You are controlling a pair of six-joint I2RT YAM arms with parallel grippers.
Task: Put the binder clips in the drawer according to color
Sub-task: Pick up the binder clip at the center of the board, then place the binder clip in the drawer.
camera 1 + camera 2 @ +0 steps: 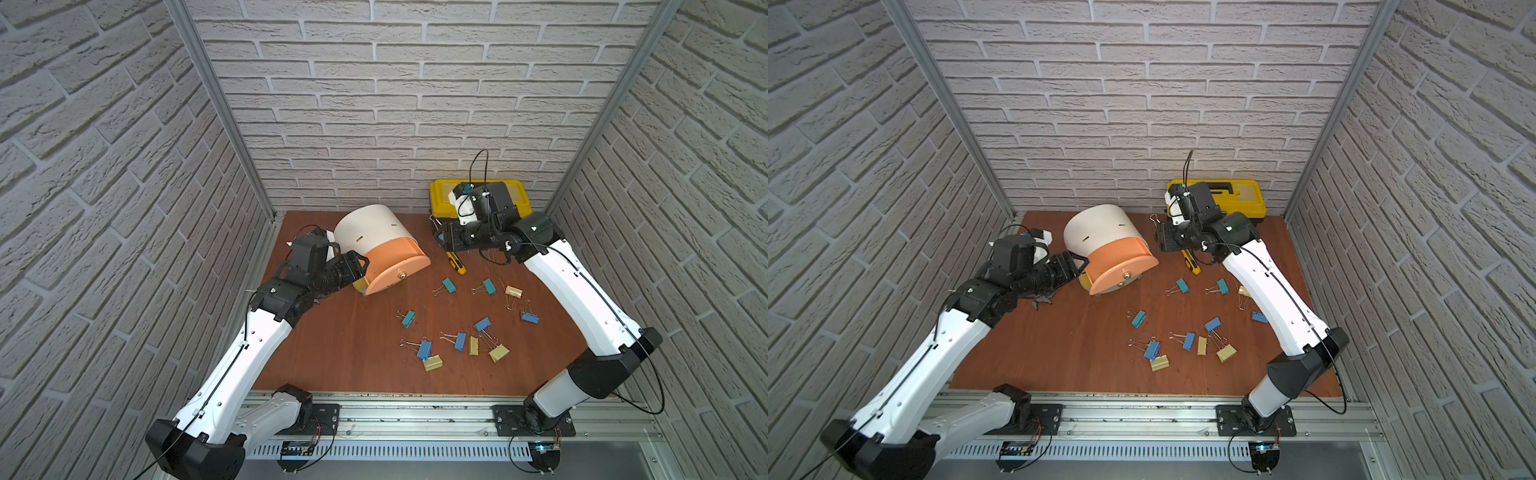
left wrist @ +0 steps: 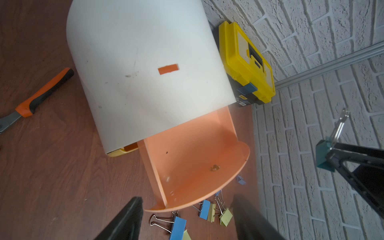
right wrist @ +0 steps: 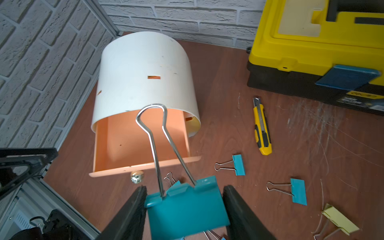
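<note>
Clamping teal clip [image 3: 187, 209], right gripper [image 3: 185, 209]

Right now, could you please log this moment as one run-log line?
right gripper: shut on teal binder clip | left gripper: open, empty | peach drawer: pulled out, no clips inside | remaining clips: on table

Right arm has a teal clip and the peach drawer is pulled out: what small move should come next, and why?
Probably carry the right gripper toward the peach drawer until the teal clip hangs over it. The clip is clamped between the jaws, the drawer stands open and looks empty, and the open left gripper is beside it.
</note>
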